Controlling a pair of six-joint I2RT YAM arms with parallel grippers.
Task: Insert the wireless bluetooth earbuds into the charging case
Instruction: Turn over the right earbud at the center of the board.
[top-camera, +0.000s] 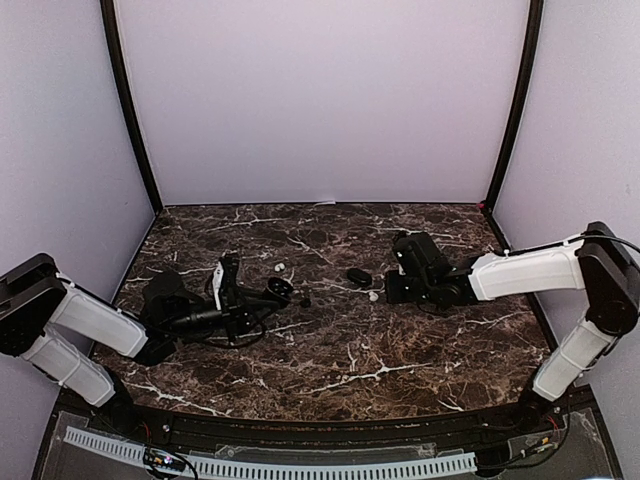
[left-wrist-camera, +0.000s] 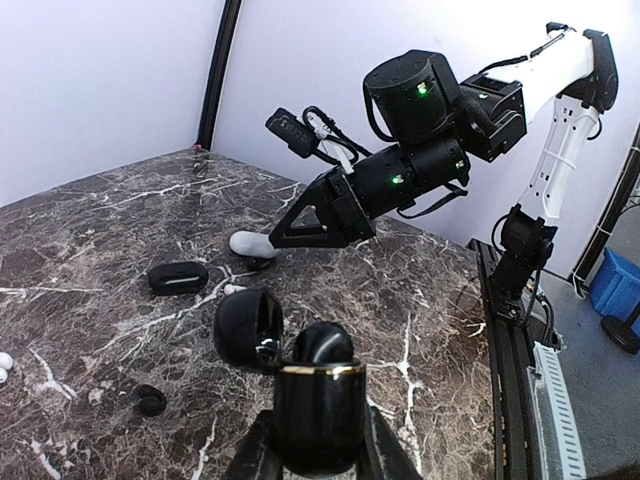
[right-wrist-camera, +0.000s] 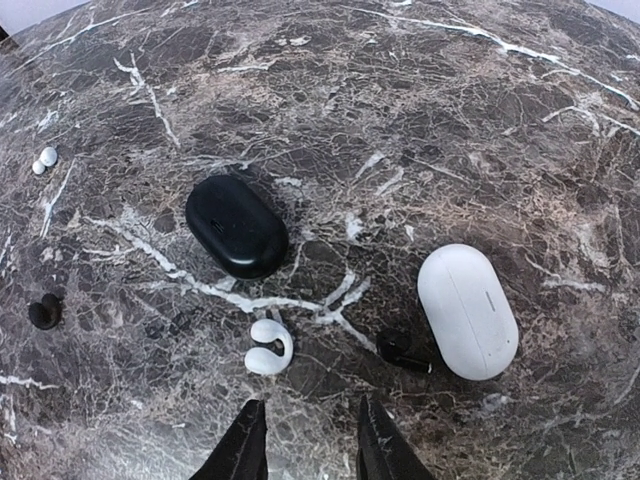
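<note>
My left gripper (left-wrist-camera: 320, 450) is shut on an open black charging case (left-wrist-camera: 318, 400) with a gold rim, its lid (left-wrist-camera: 248, 328) flipped to the left. In the top view this case (top-camera: 278, 288) is left of centre. My right gripper (right-wrist-camera: 310, 445) is open and empty just above the table. A white clip-shaped earbud (right-wrist-camera: 268, 348) lies just ahead of its left finger, and a black earbud (right-wrist-camera: 398, 347) lies beside a closed white case (right-wrist-camera: 467, 311). Another black earbud (right-wrist-camera: 44, 311) and another small white earbud (right-wrist-camera: 44, 159) lie farther off.
A closed black oval case (right-wrist-camera: 236, 226) lies beyond the white earbud, and shows mid-table in the top view (top-camera: 358, 275). The marble table (top-camera: 340, 360) is walled by pale panels. The right arm (left-wrist-camera: 420, 150) reaches over the white case (left-wrist-camera: 252, 243).
</note>
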